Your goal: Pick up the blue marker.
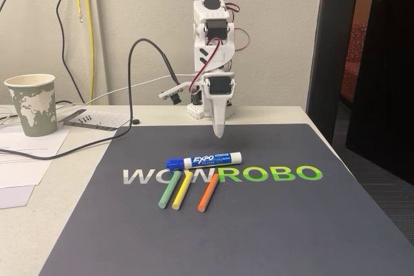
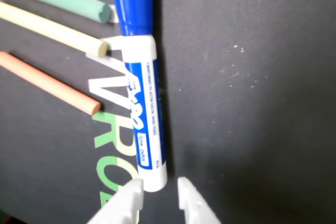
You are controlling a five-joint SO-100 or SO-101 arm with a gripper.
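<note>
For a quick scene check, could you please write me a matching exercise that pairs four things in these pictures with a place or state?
Things:
1. marker
2. green stick
3. cup
4. gripper

Places or states:
A. stands off the mat, at the left of the fixed view
B. hangs above the mat, behind the marker
C. lies flat across the mat's lettering
D. leftmost of three thin sticks in the fixed view

Pairs: 1-C, 2-D, 3-A, 4-B

I count one blue marker point(image 1: 204, 159), three thin sticks, one green stick point(image 1: 171, 190), one yellow stick point(image 1: 182, 191), one orange stick point(image 1: 208, 192), one paper cup point(image 1: 32, 103), one dark mat point(image 1: 259, 224), one robot arm point(image 1: 213, 63)
</note>
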